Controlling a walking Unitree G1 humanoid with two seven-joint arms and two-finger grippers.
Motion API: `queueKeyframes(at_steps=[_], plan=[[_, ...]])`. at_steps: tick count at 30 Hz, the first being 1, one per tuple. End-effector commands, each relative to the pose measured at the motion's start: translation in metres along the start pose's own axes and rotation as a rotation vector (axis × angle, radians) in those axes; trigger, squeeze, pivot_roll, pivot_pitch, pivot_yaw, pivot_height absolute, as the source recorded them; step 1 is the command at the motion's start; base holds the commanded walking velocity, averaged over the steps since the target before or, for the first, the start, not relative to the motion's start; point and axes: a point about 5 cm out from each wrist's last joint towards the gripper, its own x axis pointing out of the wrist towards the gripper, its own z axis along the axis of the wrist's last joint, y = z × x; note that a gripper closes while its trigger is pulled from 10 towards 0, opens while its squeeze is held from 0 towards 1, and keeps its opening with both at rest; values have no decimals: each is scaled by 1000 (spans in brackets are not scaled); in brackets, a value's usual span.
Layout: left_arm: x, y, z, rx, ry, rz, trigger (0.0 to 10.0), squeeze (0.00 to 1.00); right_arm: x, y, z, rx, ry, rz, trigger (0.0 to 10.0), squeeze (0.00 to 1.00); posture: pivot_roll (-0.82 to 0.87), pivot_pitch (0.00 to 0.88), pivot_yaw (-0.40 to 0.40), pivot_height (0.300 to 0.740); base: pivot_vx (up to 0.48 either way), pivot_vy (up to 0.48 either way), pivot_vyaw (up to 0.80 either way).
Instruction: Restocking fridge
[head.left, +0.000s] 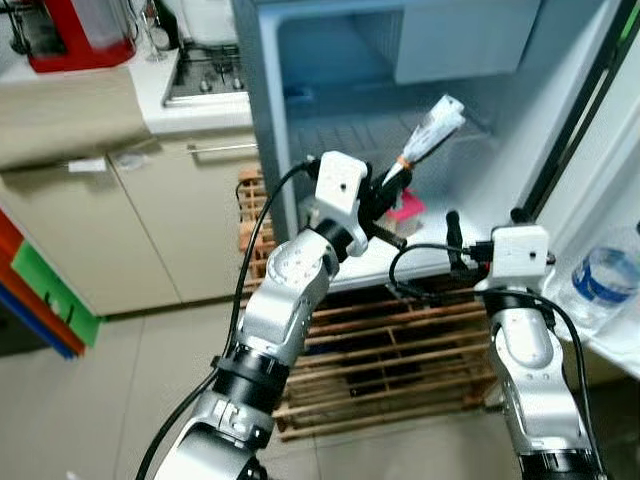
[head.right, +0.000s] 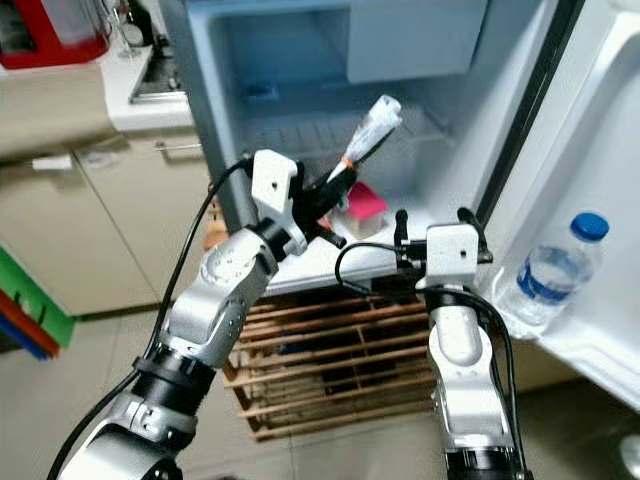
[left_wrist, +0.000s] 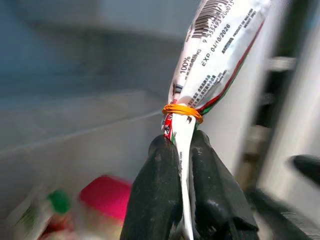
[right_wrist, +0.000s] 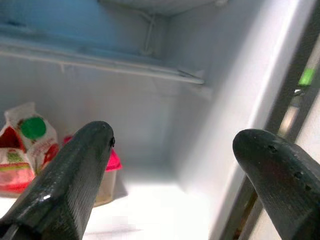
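Fridge (head.left: 330, 140) is wide open, water bottle (head.left: 603, 285) in the door. Left gripper (head.left: 385, 197) pinches a banded packet (head.left: 428, 132) by its twisted end, up at the shelf mouth (thin grip, could slip out). Right gripper (right_wrist: 175, 165) idles with fingers spread.

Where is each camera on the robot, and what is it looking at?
Left and right eye views: on the head, looking down at both silver arms and the open fridge.
Left wrist view: along the left claw holding a banded packet.
Right wrist view: along the open right claw into the fridge.
Shared: the pink-lidded tub.
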Motion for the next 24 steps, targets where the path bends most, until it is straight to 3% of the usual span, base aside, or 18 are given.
queueKeyframes(at_steps=[1,10,12,24], plan=[[1,6,2,-7,1,41,10000,0,3,-1,4,-1,-13,2,10000,627,-180,0,27,740,0,0,0],[15,49,2,-62,73,315,10000,0,2,6,10,31,-27,35,10000,627,-188,0,31,740,0,0,0],[19,61,5,-117,79,381,10000,0,1,6,12,33,-28,36,10000,627,-198,0,31,740,0,0,0],[32,86,34,-321,22,525,10000,0,-23,8,26,61,-35,53,10000,627,-243,84,27,740,0,0,0]])
